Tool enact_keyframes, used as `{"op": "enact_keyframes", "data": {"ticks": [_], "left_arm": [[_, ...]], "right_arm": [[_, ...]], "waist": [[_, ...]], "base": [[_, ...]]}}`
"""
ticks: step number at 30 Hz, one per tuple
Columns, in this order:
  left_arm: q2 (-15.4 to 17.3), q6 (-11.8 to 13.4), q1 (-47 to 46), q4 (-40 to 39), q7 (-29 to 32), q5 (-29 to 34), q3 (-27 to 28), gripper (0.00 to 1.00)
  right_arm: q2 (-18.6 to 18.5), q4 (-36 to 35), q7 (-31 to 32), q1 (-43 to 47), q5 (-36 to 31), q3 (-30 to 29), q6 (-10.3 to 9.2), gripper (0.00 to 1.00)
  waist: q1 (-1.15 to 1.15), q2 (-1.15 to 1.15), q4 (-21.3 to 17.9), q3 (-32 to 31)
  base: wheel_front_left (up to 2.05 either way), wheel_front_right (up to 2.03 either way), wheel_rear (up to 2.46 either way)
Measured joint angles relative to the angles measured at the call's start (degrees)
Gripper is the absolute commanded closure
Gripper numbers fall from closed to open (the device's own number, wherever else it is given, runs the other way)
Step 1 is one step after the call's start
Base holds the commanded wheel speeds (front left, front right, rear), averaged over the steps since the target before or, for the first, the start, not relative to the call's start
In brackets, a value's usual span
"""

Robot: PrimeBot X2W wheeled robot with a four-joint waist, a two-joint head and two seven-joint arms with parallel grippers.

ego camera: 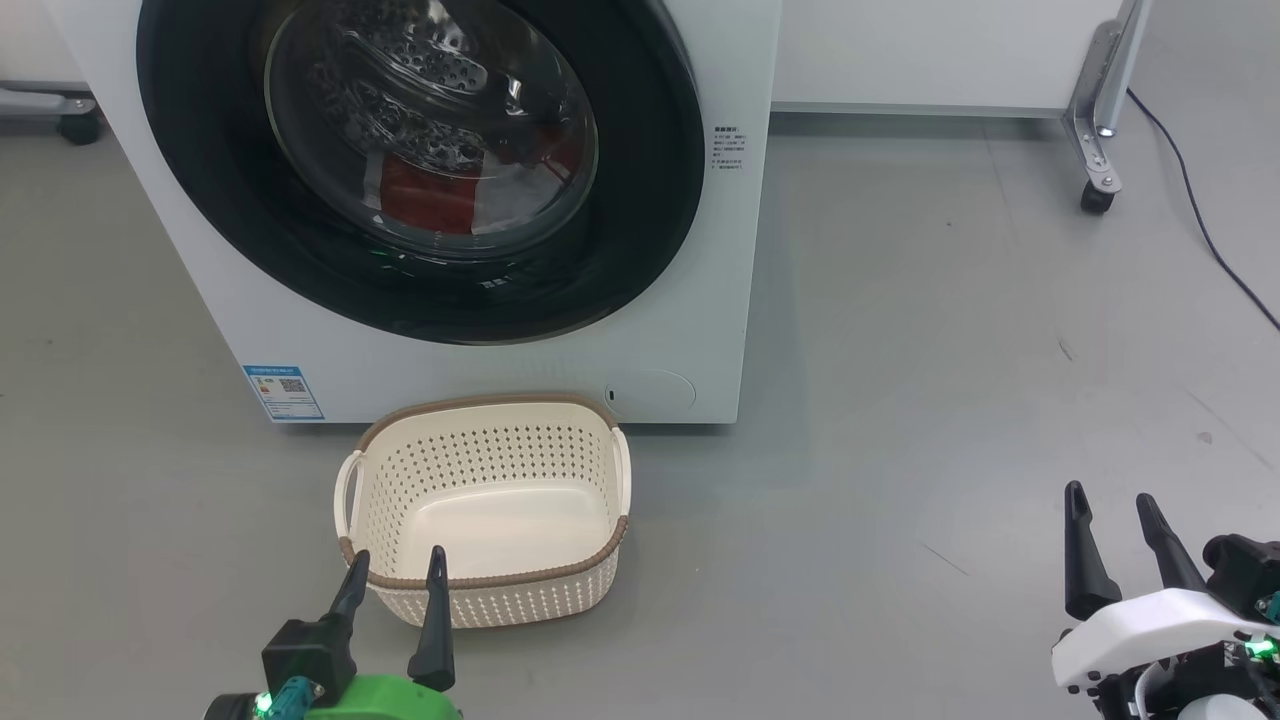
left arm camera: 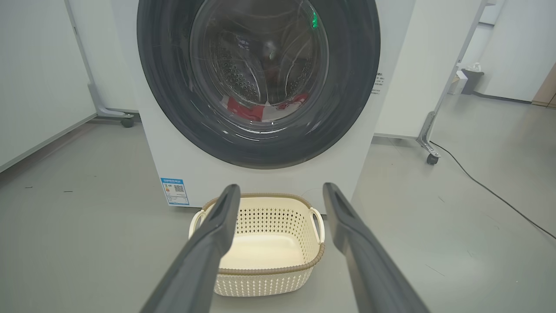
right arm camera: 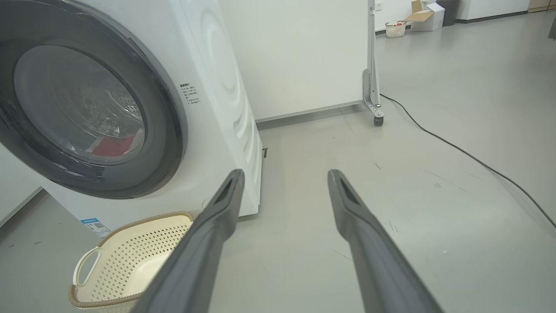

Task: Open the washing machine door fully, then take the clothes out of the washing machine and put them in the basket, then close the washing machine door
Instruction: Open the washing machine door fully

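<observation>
Shut: round glossy black-rimmed glass door (ego camera: 640, 200), upper left of frame; red fabric clothes (ego camera: 425, 195) behind glass. Empty, fingers spread wide: left tool (ego camera: 396, 558), right tool (ego camera: 1110, 497). Advised: hook rim edge, pull along hinge arc, avoid cream perforated plastic basket (ego camera: 480, 403), lower centre.

Lab: wheeled white partitions (right arm camera: 304, 56), grey floor (right arm camera: 434, 195)

The basket (ego camera: 480, 405) stands on the floor (ego camera: 900, 400) directly before the washing machine (ego camera: 740, 300), below the shut washing machine door (ego camera: 640, 200), and the clothes (ego camera: 425, 195) lie in the drum (ego camera: 400, 60) behind it. On the machine's front, a sticker (ego camera: 283, 391) sits at lower left and a round flap (ego camera: 650, 392) at lower right, just behind the basket. The left gripper (ego camera: 398, 555) is at the basket's near rim, the right gripper (ego camera: 1109, 493) well apart to the right, and a cable (ego camera: 1200, 220) lies far right.
</observation>
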Motion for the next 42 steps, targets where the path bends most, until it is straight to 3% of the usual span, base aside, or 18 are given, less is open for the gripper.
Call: {"op": "enact_keyframes", "data": {"ticks": [6, 7, 8, 10, 17, 24, 30, 35, 42], "left_arm": [[0.01, 0.0, 0.0, -0.02, 0.0, -0.04, -0.42, 0.0], [0.02, 0.01, -0.01, -0.07, 0.0, -0.05, -0.57, 0.0], [0.02, 0.01, -0.01, -0.13, 0.0, -0.05, -0.71, 0.0], [0.02, 0.01, -0.07, -0.25, 0.0, -0.05, -0.94, 0.0], [0.05, 0.2, -0.69, -0.96, 0.0, -0.05, -1.79, 0.0], [0.1, 0.22, -3.59, -3.08, 0.0, -0.6, -3.28, 0.0], [0.11, 0.25, -5.9, -4.25, 0.0, -1.14, -4.81, 0.0], [0.1, 0.26, -7.41, -5.15, -0.01, -1.8, -5.34, 0.0], [0.09, 0.63, -9.84, -6.43, -0.01, -2.03, -6.66, 0.0]], "right_arm": [[0.0, -0.1, 0.0, -0.04, 0.01, -0.19, 0.0, 0.0], [-0.01, -0.25, 0.0, -0.05, 0.04, -0.3, 0.0, 0.12], [-0.05, -0.44, 0.0, -0.1, 0.09, -0.41, 0.0, 0.49], [-0.07, -0.57, 0.0, -0.58, 0.31, -0.63, 0.05, 1.0], [-0.22, -2.43, 0.26, -3.75, 3.61, -2.67, 0.66, 1.0], [4.76, -3.41, 1.57, -8.11, 16.53, -8.73, 1.63, 1.0], [6.3, -3.97, 4.74, -14.19, 28.42, -15.63, 1.56, 1.0], [5.64, -4.68, 9.39, -20.65, 36.4, -19.0, 0.24, 1.0], [2.01, -5.53, 15.39, -31.22, 39.06, -19.19, -3.32, 1.0]], "waist": [[0.0, 0.0, 0.07, 0.34], [0.0, 0.0, 0.1, 0.49], [0.0, 0.0, 0.14, 0.69], [0.0, 0.0, 0.25, 1.16], [0.0, 0.0, 0.92, 3.5], [0.0, 0.0, 2.11, 7.09], [0.0, 0.0, 3.87, 10.49], [0.0, 0.0, 5.73, 13.4], [0.0, 0.0, 8.0, 17.89]], "base": [[0.0, 0.0, 0.0], [0.0, 0.0, 0.0], [0.0, 0.0, 0.0], [0.0, 0.0, 0.0], [0.0, 0.0, 0.0], [0.0, 0.0, 0.0], [0.0, 0.0, 0.0], [0.0, 0.0, 0.0], [0.0, 0.0, 0.0]]}}
